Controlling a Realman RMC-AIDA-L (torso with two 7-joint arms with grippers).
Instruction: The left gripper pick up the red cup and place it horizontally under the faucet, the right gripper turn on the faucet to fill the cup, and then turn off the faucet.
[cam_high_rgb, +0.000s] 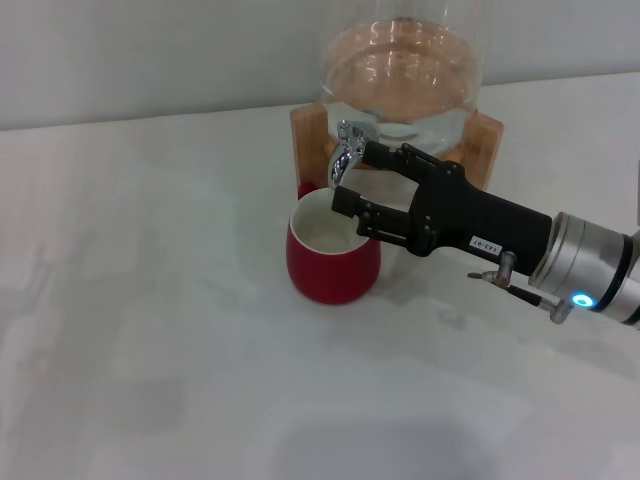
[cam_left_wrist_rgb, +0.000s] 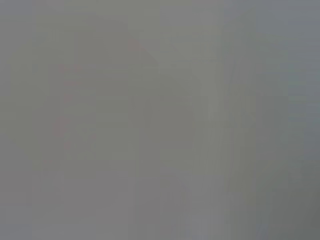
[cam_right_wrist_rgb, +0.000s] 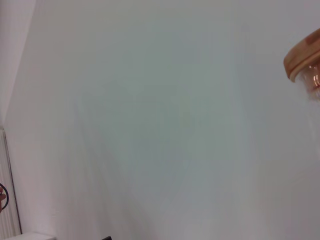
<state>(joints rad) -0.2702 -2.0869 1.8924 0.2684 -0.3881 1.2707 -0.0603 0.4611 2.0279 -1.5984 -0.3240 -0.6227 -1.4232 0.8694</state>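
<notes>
The red cup (cam_high_rgb: 332, 262) stands upright on the white table, its cream inside showing, directly below the faucet (cam_high_rgb: 345, 155). The chrome faucet is fixed to the front of the clear glass jar (cam_high_rgb: 400, 80). My right gripper (cam_high_rgb: 352, 178) reaches in from the right, its jaws open. The upper jaw lies against the faucet's right side and the lower jaw hangs over the cup's rim. I see no water stream. The left gripper is out of view; the left wrist view shows only plain grey.
The jar sits on a wooden stand (cam_high_rgb: 310, 135) at the back of the table (cam_high_rgb: 150, 330). The right wrist view shows a pale wall and the edge of a wooden lid (cam_right_wrist_rgb: 302, 55).
</notes>
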